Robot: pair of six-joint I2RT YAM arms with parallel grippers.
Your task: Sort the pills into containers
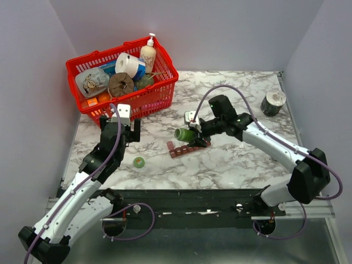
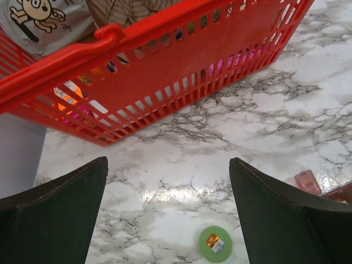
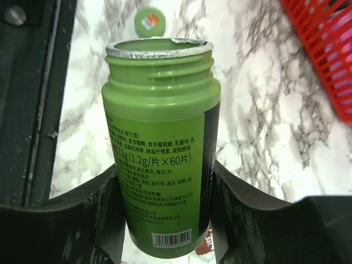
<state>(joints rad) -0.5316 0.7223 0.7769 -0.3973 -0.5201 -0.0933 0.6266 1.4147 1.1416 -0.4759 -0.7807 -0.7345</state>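
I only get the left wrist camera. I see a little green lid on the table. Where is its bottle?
Observer: The right gripper is clamped on the green bottle. Its mouth is open, with bits of foil on the rim.
Operator: Is it standing up?
Observer: No. From the top camera it is tipped on its side, close by the dark red pill strip.
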